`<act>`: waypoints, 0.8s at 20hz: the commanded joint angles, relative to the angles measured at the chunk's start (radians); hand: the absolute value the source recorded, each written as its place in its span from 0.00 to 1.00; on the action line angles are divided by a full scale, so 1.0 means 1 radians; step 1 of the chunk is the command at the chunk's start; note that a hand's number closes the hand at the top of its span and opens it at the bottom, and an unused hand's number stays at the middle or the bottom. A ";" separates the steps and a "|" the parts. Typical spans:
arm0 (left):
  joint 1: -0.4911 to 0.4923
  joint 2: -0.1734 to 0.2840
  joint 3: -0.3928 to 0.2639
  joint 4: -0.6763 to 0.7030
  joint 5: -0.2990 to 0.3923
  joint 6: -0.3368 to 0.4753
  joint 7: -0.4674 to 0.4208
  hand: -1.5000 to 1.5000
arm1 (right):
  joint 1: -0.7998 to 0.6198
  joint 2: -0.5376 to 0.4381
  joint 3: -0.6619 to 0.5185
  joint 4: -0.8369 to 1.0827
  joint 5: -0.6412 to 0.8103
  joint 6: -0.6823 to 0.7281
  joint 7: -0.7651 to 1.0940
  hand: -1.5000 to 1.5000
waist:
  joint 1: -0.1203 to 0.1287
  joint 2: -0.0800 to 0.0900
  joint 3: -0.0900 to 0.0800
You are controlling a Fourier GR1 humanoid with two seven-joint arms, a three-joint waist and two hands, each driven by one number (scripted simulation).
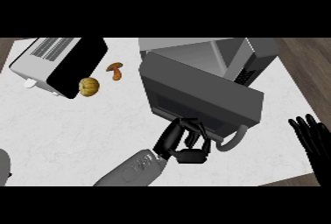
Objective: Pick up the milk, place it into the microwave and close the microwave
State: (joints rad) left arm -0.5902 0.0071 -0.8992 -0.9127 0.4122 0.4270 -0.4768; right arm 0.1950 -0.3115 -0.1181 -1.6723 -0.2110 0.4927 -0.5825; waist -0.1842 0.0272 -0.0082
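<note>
1. At ten o'clock on my white speckled tabletop (77, 131) stands a boxy toaster with a white body and black side (55, 65). Just beside its near corner lies a round orange pumpkin-like vegetable (89, 86), and a small brown mushroom (116, 71) sits a little toward one o'clock of that. None of them lies in my way.

2. At the centre my left hand (183, 142) has its black fingers curled against the lower edge of the swung-out dark grey microwave door (207, 98), next to the pale curved door handle (234, 139). It holds nothing that I can make out.

3. The grey box-shaped microwave (220, 54) fills twelve to two o'clock, its cavity open behind the door. I cannot see the milk anywhere; the door hides most of the cavity, so it may already be inside, though that is a guess.

4. My right hand (311, 138) rests open, fingers up, at three o'clock by the edge.

5. Risks, as I judge them: my fingers could slide off the door edge or snag the handle as it swings, leaving the door ajar. If the milk stands too near the opening, the door could strike or tip it.
</note>
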 commanded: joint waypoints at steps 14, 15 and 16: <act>-0.219 -0.007 0.052 0.061 0.281 0.296 0.011 0.00 | -0.109 -0.140 -0.081 -0.111 -0.063 0.031 0.098 0.00 | -0.094 0.024 0.002; -0.237 -0.007 0.064 0.080 0.293 0.304 0.022 0.00 | -0.130 -0.153 -0.099 -0.118 -0.062 0.022 0.099 0.00 | -0.094 0.026 0.002; -0.224 -0.007 0.070 0.086 0.300 0.312 0.006 0.00 | -0.156 -0.196 -0.157 -0.130 0.005 -0.024 0.082 0.00 | -0.100 0.027 0.000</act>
State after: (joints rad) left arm -0.7679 -0.0002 -0.8600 -0.8591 0.6716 0.6984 -0.4744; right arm 0.0888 -0.4458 -0.2042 -1.7757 -0.2656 0.5141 -0.4942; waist -0.2645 0.0508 -0.0070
